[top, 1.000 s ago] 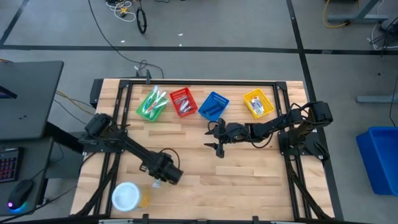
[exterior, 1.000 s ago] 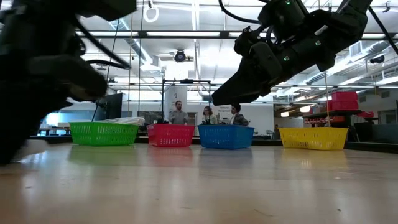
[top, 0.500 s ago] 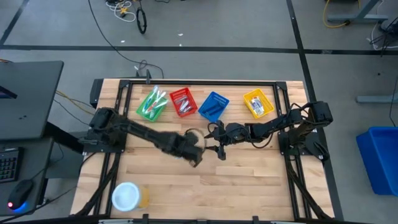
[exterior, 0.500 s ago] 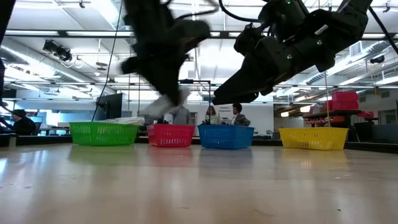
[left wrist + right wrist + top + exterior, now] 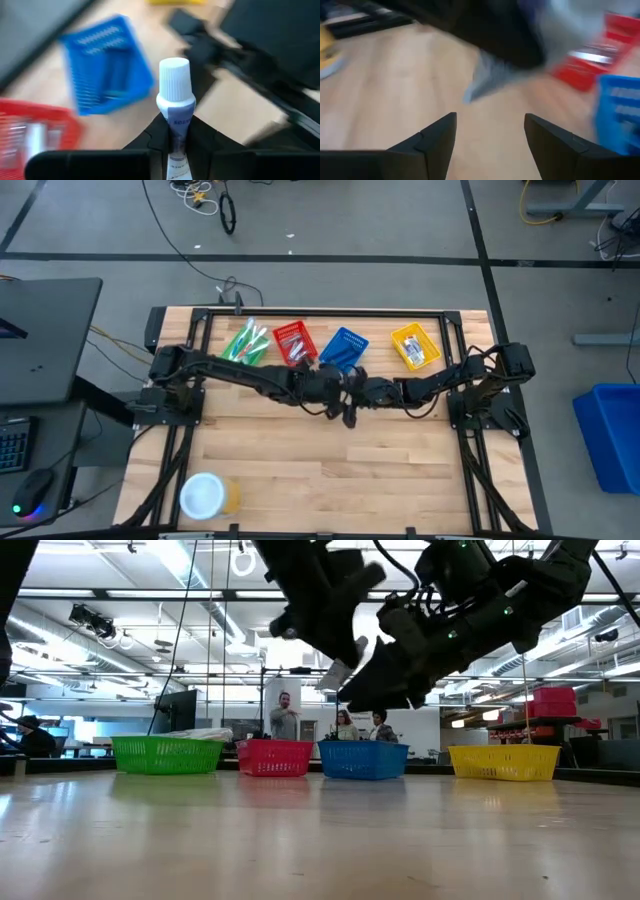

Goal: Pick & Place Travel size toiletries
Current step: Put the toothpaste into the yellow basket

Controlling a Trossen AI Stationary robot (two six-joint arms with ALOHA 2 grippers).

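My left gripper [image 5: 330, 387] hangs over the table's middle, just on the near side of the blue basket [image 5: 343, 350], shut on a small white tube [image 5: 175, 107] with a ribbed white cap and blue print. My right gripper [image 5: 352, 408] hovers right next to it, open [image 5: 490, 122] and holding nothing. In the low view the tube [image 5: 338, 670] shows as a pale patch under the left arm, high above the table. Other toiletries lie in the green [image 5: 243, 347], red [image 5: 294, 344] and yellow [image 5: 415, 346] baskets. My left gripper pinches the tube's body [image 5: 176, 131] between its two fingers [image 5: 156, 136], below the shoulder. The fingers lie along the tube, and the cap end [image 5: 174, 76] sticks out past the fingertips. The tube is lifted clear of the table.
The four baskets stand in a row along the far edge. A big white-lidded yellow jar [image 5: 205, 495] stands at the near left corner. Bare wood spreads over the near half. The two arms almost overlap at the centre. People stand in the room beyond [image 5: 285, 718].
My left arm has swept fast from beside the jar at the near left, across the table toward the far right, carrying the tube up to the right gripper and the blue basket.
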